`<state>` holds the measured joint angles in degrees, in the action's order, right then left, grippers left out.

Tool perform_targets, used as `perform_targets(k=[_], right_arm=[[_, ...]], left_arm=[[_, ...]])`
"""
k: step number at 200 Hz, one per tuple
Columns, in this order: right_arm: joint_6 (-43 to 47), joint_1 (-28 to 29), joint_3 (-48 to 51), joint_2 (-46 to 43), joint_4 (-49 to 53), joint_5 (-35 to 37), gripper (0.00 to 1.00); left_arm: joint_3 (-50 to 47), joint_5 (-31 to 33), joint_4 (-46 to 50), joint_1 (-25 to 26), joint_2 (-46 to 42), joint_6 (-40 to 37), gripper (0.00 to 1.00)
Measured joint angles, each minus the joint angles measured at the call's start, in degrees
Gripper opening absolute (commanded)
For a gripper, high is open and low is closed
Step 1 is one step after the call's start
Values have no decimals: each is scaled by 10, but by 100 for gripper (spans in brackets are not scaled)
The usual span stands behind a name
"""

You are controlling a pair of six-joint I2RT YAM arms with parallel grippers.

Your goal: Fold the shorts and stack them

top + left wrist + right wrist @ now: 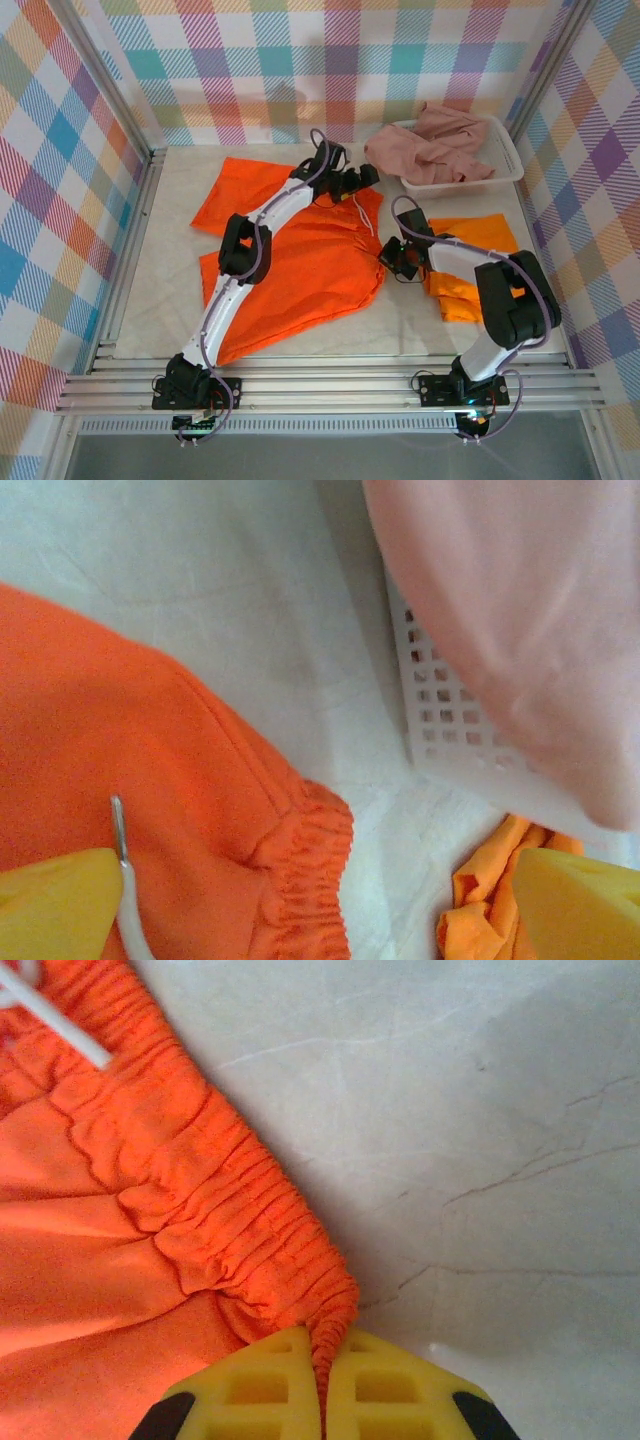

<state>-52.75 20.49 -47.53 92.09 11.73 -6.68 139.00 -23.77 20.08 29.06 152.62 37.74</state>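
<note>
Pastel plaid walls (340, 60) around a white tabletop (170, 280)

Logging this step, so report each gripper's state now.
Left gripper: open, holding nothing.
Right gripper: shut on the waistband corner of the orange shorts.

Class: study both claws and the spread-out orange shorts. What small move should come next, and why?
Probably lower the left claw and close it on the waistband beneath it. The right claw is shut on a waistband corner of the orange shorts, while the left claw hangs open, holding nothing. Two grips would likely lift that edge evenly for folding.
</note>
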Motion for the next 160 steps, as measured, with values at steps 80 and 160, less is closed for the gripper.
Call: perform_targets(k=[80,160], right_arm=[[-7,1,35,-82,30,2,0],[-68,37,123,-115,36,6,8]], left_arm=[[0,28,-3,-26,1,0,100],[2,81,-1,-27,16,-3,100]])
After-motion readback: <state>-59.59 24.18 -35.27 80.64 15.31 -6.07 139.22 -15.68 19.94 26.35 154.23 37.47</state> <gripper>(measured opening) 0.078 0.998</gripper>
